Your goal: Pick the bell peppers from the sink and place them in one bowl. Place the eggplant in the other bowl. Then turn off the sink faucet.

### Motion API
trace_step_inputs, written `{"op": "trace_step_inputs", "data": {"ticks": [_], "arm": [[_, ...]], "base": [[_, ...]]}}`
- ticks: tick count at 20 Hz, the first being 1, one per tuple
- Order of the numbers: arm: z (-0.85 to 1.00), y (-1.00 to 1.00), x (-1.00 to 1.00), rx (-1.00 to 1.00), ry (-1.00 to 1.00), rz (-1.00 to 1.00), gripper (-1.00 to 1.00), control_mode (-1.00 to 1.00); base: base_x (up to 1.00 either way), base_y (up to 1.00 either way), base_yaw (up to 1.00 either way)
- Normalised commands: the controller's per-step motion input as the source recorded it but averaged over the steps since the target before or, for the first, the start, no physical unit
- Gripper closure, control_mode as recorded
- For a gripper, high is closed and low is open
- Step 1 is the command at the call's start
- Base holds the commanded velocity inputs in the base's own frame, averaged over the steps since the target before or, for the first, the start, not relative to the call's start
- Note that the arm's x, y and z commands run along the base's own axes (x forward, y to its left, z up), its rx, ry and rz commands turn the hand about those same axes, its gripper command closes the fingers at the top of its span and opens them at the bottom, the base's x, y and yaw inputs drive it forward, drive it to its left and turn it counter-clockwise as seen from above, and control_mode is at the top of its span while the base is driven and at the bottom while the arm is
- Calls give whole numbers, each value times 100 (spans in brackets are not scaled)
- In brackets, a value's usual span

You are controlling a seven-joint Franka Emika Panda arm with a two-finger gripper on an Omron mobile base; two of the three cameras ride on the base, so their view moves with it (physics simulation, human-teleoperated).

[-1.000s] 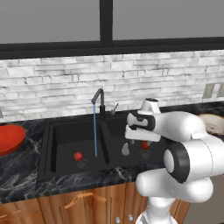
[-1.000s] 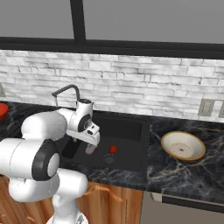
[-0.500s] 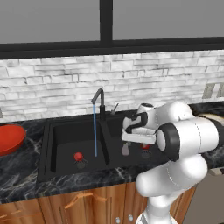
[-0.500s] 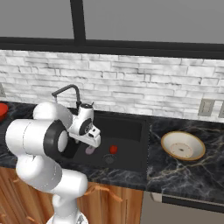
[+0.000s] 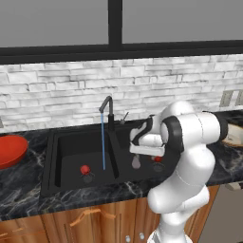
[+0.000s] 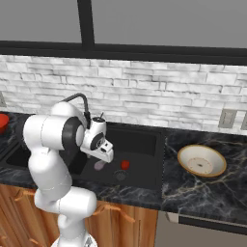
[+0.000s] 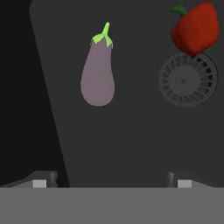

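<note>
Eggplant [image 7: 98, 76] clear all round; pepper [image 7: 195, 28] well aside.

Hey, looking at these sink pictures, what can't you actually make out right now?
- Gripper: in the hand view just two fingertips rise at the bottom, wide apart; the base views show it.
- Bell pepper by the drain: cut off by the hand view's top edge.
- Eggplant: left base view, top covered by the hand.
- Faucet: right base view, arm hides its base and lever.
- Red bowl: cut by left edge.

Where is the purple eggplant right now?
The eggplant lies on the floor of the sink's right basin, beside a red bell pepper that sits at the drain, below the gripper.
</note>
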Motion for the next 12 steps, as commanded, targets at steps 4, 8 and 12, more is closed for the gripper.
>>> {"op": "trace_step_inputs", "data": {"ticks": [4,8,12], "arm": [[-33,0,34,0,0,0,-100,-100],[-33,3,36,0,0,0,-100,-100],[-33,1,35,0,0,0,-100,-100]], "base": [[0,0,0],[0,0,0],[0,0,0]]}}
